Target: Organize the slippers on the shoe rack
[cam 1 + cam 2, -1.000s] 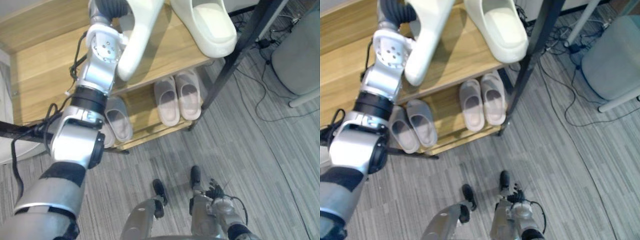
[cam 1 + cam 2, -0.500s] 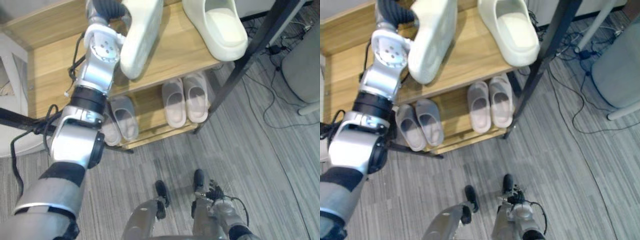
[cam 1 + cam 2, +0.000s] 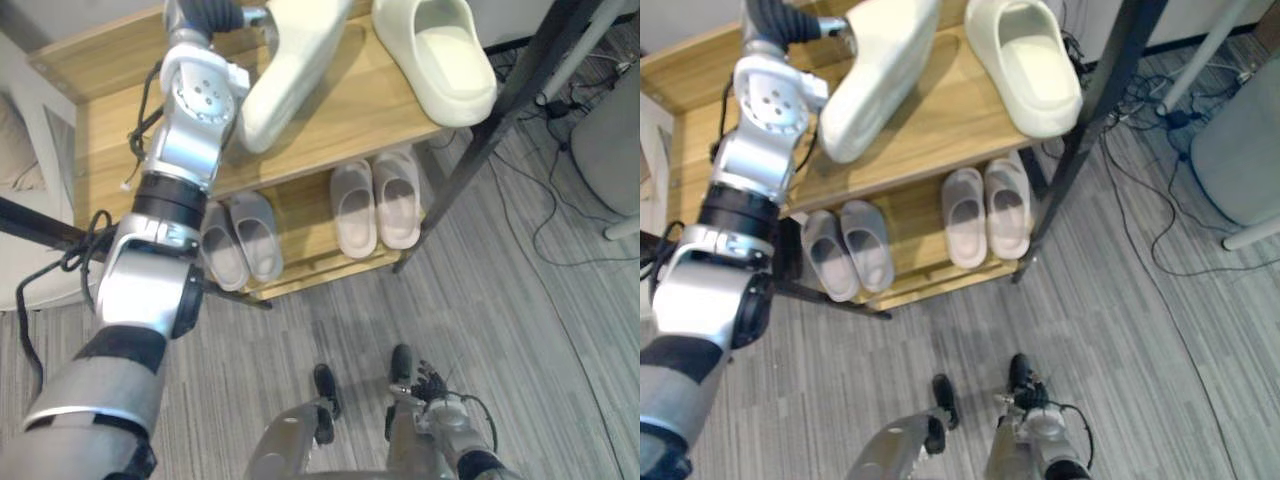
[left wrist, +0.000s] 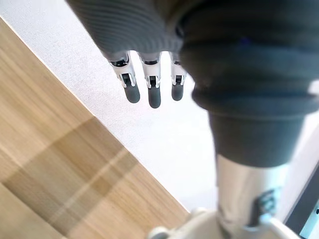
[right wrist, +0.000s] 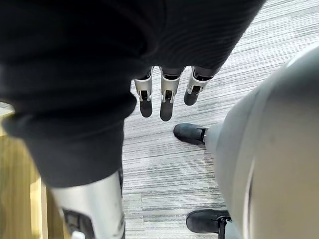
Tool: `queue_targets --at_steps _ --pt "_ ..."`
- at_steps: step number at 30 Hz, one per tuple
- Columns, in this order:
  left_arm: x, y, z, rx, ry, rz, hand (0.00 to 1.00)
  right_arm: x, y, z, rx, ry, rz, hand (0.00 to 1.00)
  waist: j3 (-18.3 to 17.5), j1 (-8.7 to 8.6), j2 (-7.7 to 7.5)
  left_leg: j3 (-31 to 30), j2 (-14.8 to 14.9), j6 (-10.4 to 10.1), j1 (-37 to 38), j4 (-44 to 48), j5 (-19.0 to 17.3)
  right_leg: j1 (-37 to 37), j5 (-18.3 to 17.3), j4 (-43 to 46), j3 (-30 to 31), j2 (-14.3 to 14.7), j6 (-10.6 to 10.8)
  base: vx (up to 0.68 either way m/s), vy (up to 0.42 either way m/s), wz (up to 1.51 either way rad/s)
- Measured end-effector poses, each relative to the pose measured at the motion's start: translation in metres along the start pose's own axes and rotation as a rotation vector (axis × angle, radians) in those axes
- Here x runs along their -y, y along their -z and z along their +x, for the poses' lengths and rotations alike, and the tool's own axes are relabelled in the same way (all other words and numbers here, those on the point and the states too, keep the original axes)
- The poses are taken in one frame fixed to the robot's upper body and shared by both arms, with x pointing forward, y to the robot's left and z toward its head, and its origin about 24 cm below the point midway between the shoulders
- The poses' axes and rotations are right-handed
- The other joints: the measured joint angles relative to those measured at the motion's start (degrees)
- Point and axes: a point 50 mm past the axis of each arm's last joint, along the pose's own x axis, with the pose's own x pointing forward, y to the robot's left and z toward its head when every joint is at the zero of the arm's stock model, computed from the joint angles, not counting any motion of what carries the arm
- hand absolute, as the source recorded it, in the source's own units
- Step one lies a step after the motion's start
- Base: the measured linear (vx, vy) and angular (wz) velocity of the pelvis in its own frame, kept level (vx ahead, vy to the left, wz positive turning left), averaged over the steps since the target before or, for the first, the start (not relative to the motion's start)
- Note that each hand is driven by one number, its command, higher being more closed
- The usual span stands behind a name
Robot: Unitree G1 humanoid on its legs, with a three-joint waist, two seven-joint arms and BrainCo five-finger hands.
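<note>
My left arm reaches up over the top shelf [image 3: 110, 130] of the wooden shoe rack. My left hand [image 3: 232, 14] holds a cream slipper [image 3: 290, 70], which hangs tilted, heel up and toe down near the shelf's front edge. In the left wrist view its fingers [image 4: 153, 92] lie against the slipper's pale surface [image 4: 149, 144] above the wood. The matching cream slipper [image 3: 435, 55] lies flat on the same shelf to the right. My right hand [image 3: 430, 385] hangs low by my side, fingers [image 5: 164, 102] relaxed and empty.
On the lower shelf stand a grey pair [image 3: 240, 240] at the left and a pinkish-grey pair [image 3: 378, 200] at the right. A black rack post [image 3: 500, 110] runs down the right side. Cables [image 3: 560, 210] and a grey seat [image 3: 615, 150] lie further right.
The held slipper has tilted, its heel swinging right while the toe stays low over the shelf. The camera has shifted, so the rack sits lower in view. My right hand has not moved.
</note>
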Motion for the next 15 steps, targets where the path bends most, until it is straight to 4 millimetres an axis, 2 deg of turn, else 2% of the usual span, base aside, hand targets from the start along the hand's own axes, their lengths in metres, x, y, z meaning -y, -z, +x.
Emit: queue_targets --at_steps 8,15 --pt "0.001 -0.003 -0.002 0.014 0.003 -0.007 0.0 -0.003 0.002 0.0 -0.011 -0.011 -0.017 0.0 -0.2 0.04 0.19 -1.6 -0.2 -0.4 1.8 -3.0 2.2 1.3 -0.1 0.0 -1.8 0.0 0.1 0.01 -0.015 0.1" --pt "0.009 0.001 -0.016 0.042 0.023 -0.033 0.0 -0.003 0.01 -0.002 -0.037 -0.012 -0.019 0.0 -1.9 0.29 0.4 -3.2 -0.4 -0.8 4.1 -6.1 4.0 3.1 -0.6 0.0 -3.5 0.0 0.7 0.04 -0.026 0.11"
